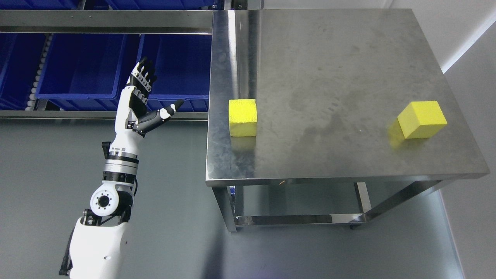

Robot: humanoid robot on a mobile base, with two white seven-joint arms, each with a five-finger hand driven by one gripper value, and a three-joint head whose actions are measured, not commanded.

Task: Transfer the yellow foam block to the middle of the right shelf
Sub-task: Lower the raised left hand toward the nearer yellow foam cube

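A steel table [329, 77] with a dull, smudged, faintly scratched top fills the right half of the head view; its polished legs and lower rails show beneath the near edge. Two yellow foam blocks sit on it, well apart. The left block [243, 117] is a cube with a rough, porous, spongy face, standing square near the table's left edge, at about 9 o'clock from the table's middle, and its pale reflection lies on the steel just below it. The right block [422, 119] looks smoother, with crisp edges, turned so that one corner points toward the camera; it rests near the right edge at about 3 o'clock.

The left hand [141, 100] rises on a white and black jointed arm from the lower left, over the grey floor [174, 217] and beside the table, not above it. Its fingers [144, 75] are spread apart and straight, pointing toward 12 o'clock, with the thumb stuck out toward 2 o'clock; they hold nothing. The left block lies at roughly 3 o'clock from the hand, apart from it, beyond the table's edge.

Behind the hand, blue plastic bins [81, 66] sit in a metal shelf [104, 21] with roller tracks.
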